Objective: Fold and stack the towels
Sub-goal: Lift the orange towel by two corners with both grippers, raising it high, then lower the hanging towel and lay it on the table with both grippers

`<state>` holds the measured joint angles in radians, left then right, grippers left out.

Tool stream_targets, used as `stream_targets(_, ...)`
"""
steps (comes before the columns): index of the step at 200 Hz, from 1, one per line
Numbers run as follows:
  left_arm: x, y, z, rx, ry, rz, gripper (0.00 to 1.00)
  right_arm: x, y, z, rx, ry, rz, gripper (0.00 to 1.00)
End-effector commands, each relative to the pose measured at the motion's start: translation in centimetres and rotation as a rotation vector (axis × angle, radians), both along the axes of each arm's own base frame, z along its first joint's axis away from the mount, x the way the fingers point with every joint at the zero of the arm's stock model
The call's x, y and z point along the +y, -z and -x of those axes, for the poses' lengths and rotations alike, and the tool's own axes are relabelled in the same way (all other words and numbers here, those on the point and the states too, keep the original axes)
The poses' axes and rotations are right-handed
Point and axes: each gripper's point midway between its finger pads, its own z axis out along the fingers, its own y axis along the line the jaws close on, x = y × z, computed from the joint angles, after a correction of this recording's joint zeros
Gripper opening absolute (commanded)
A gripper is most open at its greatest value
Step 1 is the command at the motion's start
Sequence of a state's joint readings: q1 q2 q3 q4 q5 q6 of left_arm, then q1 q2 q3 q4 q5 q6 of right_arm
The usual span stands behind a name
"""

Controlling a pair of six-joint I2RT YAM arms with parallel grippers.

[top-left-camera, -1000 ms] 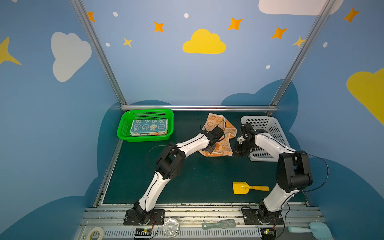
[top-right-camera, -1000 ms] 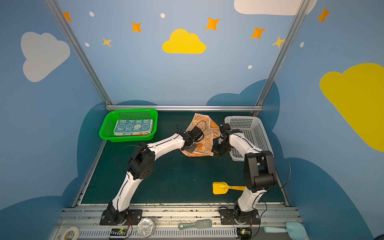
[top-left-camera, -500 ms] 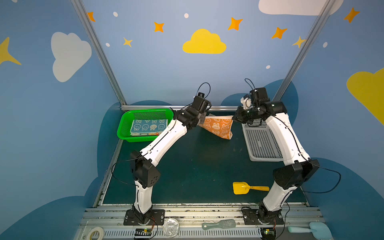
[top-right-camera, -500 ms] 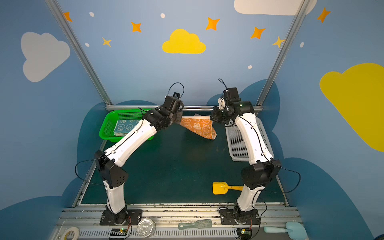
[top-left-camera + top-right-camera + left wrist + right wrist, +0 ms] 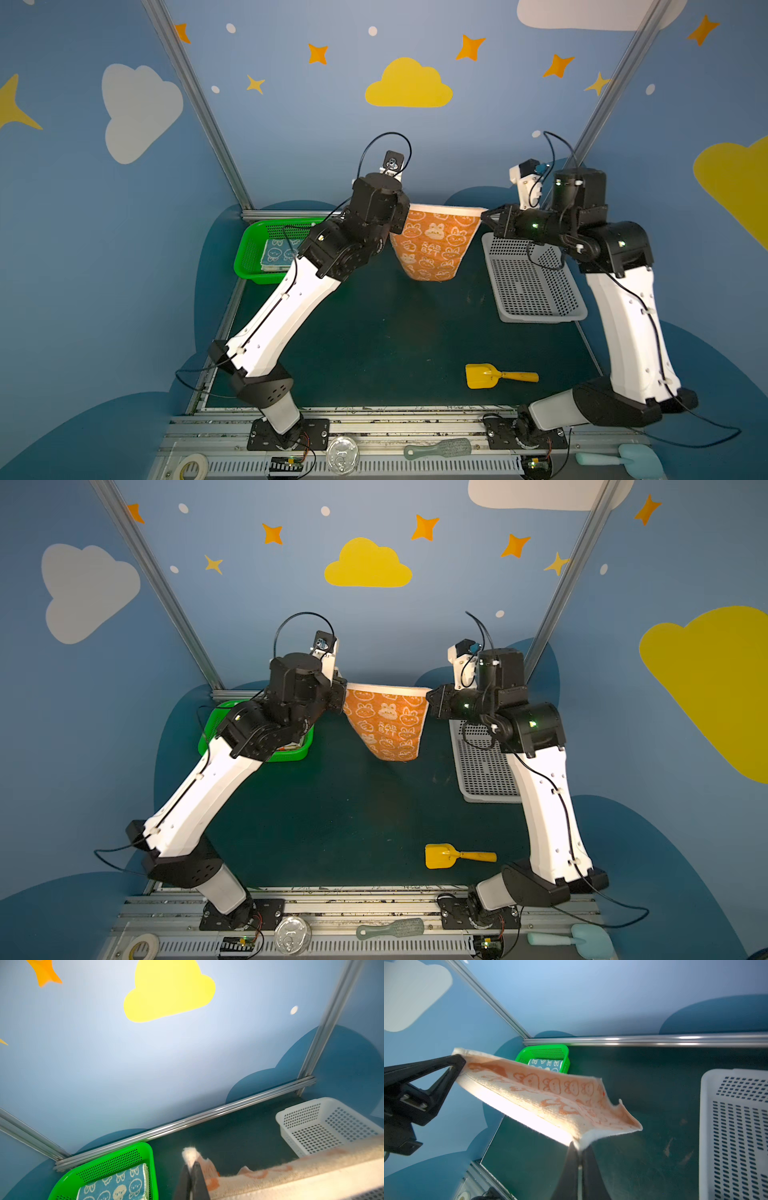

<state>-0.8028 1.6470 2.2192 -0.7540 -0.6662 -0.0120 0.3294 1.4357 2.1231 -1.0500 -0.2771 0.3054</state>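
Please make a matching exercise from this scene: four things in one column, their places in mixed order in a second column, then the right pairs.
1. orange rabbit-print terry towel
2. folded blue terry towel
3. yellow plastic toy shovel
4. white perforated plastic basket

A. on the dark green mat, near the front
B. inside the green plastic basket
C. at the mat's right edge
D. stretched in the air between left pincer and right pincer

Pairs: 1-D, 2-B, 3-A, 4-C
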Motion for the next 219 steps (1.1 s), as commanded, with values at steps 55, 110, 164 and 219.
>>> stream_targets(55, 4.0, -6.0, 6.9, -0.171, -0.154, -0.102, 0.03, -3.5, -1.5, 1.5, -0.063, 0.108, 0.064, 0.00)
stream_targets(110, 4.3, 0.6, -0.7, -0.022, -0.215, -0.171, 0.03, -4.0, 5.8, -6.1, 0.191, 0.179, 0.118, 0.00)
stream_targets(164, 4.2, 12.1, -9.5, 0.228, -0.197, -0.135, 0.03, -3.9, 12.7, -12.6, 0.350, 0.223, 0.193, 0.00)
stream_targets(219, 4.2, 17.5, -12.0, 0.368, -0.193, -0.094, 0.03, -3.0, 13.7, -12.8, 0.369, 0.206, 0.206, 0.00)
